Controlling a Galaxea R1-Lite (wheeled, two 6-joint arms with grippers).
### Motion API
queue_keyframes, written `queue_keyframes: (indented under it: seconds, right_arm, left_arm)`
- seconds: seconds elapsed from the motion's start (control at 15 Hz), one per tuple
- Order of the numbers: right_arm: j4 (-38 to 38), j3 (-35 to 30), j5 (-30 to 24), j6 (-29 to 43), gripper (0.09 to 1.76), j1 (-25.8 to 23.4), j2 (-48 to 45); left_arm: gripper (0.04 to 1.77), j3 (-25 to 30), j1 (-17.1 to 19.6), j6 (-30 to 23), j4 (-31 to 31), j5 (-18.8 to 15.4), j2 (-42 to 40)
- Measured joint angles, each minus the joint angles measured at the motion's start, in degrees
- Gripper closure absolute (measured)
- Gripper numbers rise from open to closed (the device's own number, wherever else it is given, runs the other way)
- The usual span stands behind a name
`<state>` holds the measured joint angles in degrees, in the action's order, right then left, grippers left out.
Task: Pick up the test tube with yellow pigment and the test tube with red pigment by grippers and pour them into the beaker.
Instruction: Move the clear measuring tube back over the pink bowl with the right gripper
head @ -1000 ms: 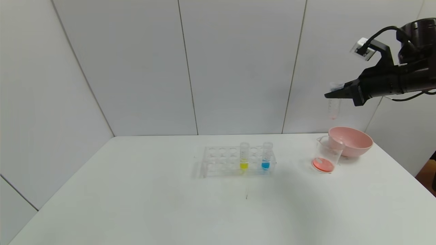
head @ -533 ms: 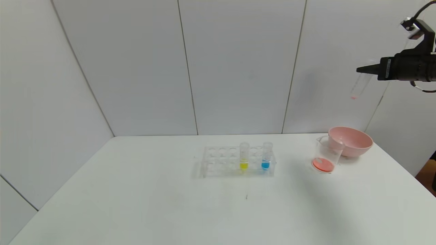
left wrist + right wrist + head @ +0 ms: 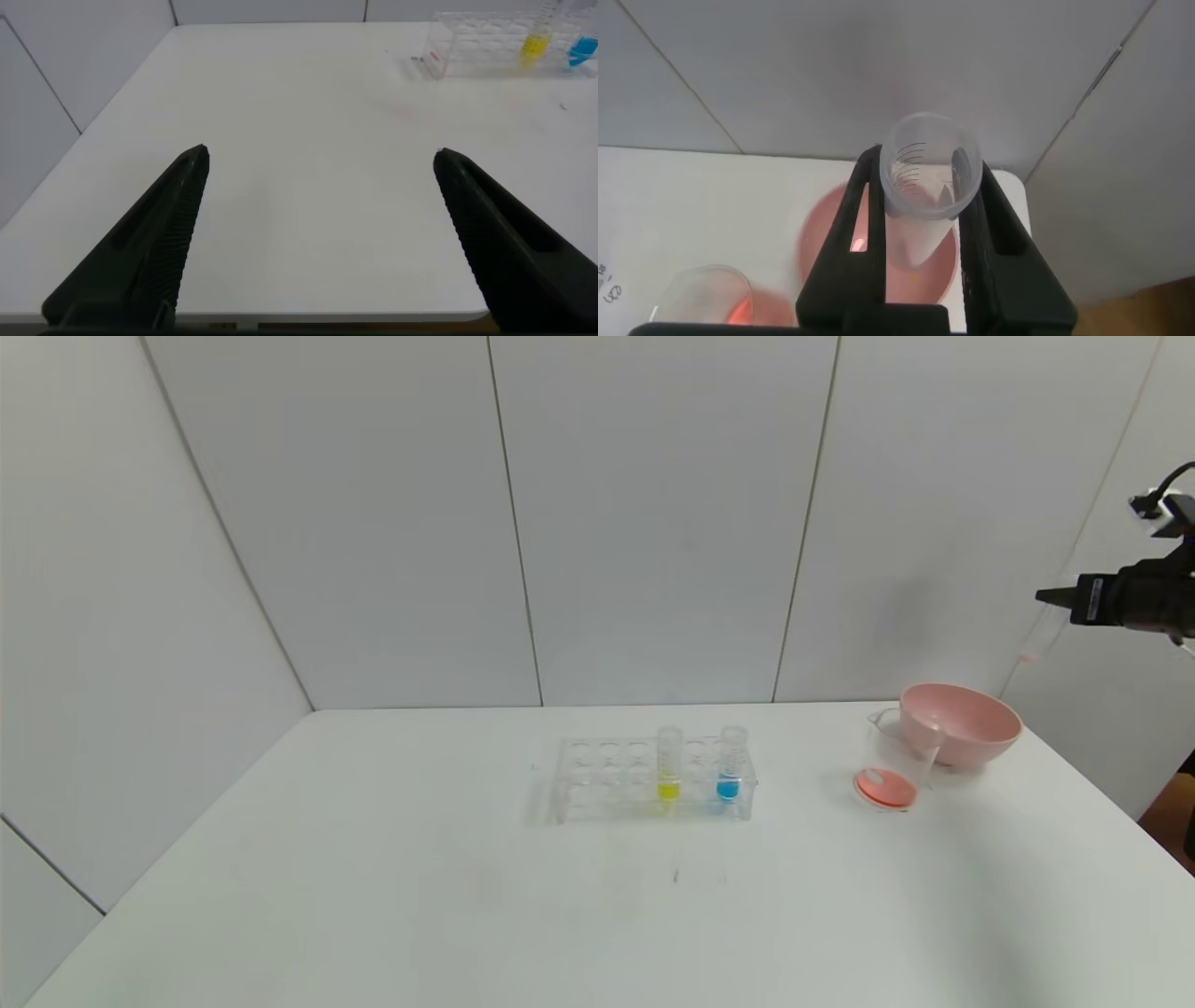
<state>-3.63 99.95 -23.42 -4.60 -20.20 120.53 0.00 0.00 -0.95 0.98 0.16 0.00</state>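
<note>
My right gripper (image 3: 1047, 596) is high at the far right, shut on the nearly empty red pigment tube (image 3: 1038, 637), which has only a red trace at its tip. In the right wrist view the fingers (image 3: 859, 224) clamp the tube (image 3: 929, 177) by its ridged rim, above the pink bowl. The beaker (image 3: 894, 767) stands in front of and to the left of the bowl with red liquid at its bottom; it also shows in the right wrist view (image 3: 701, 297). The yellow pigment tube (image 3: 668, 763) stands upright in the clear rack (image 3: 597, 782). My left gripper (image 3: 320, 154) is open and empty, raised just in front of the table's near edge.
A blue-liquid tube (image 3: 731, 763) stands in the rack to the right of the yellow one. The pink bowl (image 3: 976, 721) sits at the back right near the table's edge. The rack (image 3: 481, 42) shows far off in the left wrist view.
My right gripper has moved right, away from above the beaker, carrying the tube; it rose first, then came lower. The beaker and rack have not moved.
</note>
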Motion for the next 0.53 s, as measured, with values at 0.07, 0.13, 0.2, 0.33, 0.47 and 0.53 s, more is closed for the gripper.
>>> queue_keyframes:
  seconds: [0.07, 0.13, 0.2, 0.33, 0.47, 0.53]
  right_arm:
    - [-4.0, -3.9, 0.4, 0.0, 1.34, 0.0, 0.2]
    - [-8.6, -7.6, 0.4, 0.1, 1.34, 0.0, 0.3]
    - [-13.5, -11.0, 0.4, 0.1, 1.34, 0.4, 0.5]
    - [-19.2, -15.5, 0.6, 0.4, 1.34, 2.0, 1.0]
    - [-22.4, -16.7, 0.9, 0.7, 1.34, 3.4, 2.4]
    - [-24.2, -16.7, 1.0, 1.3, 1.34, 3.7, 3.3]
  left_arm:
    - [0.09, 0.0, 0.0, 0.0, 0.0, 0.0, 0.0]
    - [0.09, 0.0, 0.0, 0.0, 0.0, 0.0, 0.0]
    - [0.09, 0.0, 0.0, 0.0, 0.0, 0.0, 0.0]
    - [0.09, 0.0, 0.0, 0.0, 0.0, 0.0, 0.0]
    - [0.09, 0.0, 0.0, 0.0, 0.0, 0.0, 0.0]
    - [0.09, 0.0, 0.0, 0.0, 0.0, 0.0, 0.0]
